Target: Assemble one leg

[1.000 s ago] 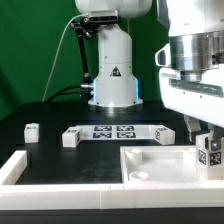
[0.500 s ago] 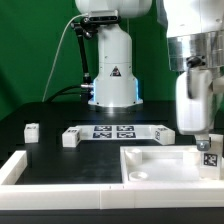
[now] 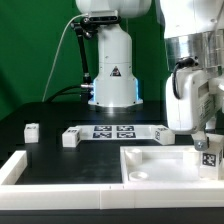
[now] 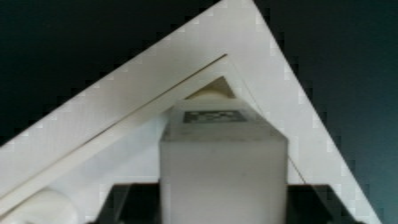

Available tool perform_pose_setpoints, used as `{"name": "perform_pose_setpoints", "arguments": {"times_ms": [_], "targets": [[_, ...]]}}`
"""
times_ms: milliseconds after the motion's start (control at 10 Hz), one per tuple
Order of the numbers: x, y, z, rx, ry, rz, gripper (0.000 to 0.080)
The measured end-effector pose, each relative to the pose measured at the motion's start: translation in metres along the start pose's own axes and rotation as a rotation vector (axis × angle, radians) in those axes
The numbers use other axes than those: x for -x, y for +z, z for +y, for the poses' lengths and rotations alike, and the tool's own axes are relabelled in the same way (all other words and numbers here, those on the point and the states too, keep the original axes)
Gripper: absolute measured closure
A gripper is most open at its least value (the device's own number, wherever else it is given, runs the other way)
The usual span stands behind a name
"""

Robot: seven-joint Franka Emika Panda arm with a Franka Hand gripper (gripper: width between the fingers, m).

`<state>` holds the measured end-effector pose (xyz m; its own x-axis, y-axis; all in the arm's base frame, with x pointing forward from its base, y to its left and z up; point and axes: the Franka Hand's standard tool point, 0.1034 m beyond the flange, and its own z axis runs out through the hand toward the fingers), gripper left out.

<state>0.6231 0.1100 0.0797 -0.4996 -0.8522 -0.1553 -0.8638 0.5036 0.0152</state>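
Change since earlier: the arm has turned at the wrist but its housing sits as high as a second ago; the pincer (image 3: 204, 141) still stands at the exterior view's right edge, over the tabletop's 3 o'clock side, with the leg (image 3: 210, 157) still upright but turned about its own length.

Far left: a small white block (image 3: 32, 131) with a tag lies alone on the dark counter (image 3: 50, 115), at 9 o'clock from the marker board.

Middle: another block (image 3: 70, 138) sits just beside the marker board (image 3: 113, 131), touching or nearly so at its left end; a third block (image 3: 162, 134) lies at the board's right end.

Front: the white tabletop (image 3: 150, 165) fills the 5 o'clock part of the exterior view, a round socket (image 3: 137, 177) showing near its corner.

Wrist view only: the leg (image 4: 226, 155) appears end-on as a pale grey column with its tag (image 4: 217, 116) at the far end, a corner of the tabletop (image 4: 107, 110) behind it; dark fingers (image 4: 128, 203) flank its base.

Exterior view only: the robot base, the board and the spare blocks.

Leg: small, white, a black-and-white tag on the face toward the exterior camera.

Pincer: pinching the leg.
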Motion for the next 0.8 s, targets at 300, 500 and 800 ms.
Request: {"name": "perform_pose_setpoints", "arguments": {"times_ms": [300,500,800], "targets": [[-0.0008,0.0000,-0.0010,0.000,-0.071,0.000,0.0323],[-0.0014,0.0004,-0.0012,0.001,-0.276,0.005,0.0160],[-0.0025,0.0007,0.0000,0.023,-0.544,0.018,0.0151]]}}
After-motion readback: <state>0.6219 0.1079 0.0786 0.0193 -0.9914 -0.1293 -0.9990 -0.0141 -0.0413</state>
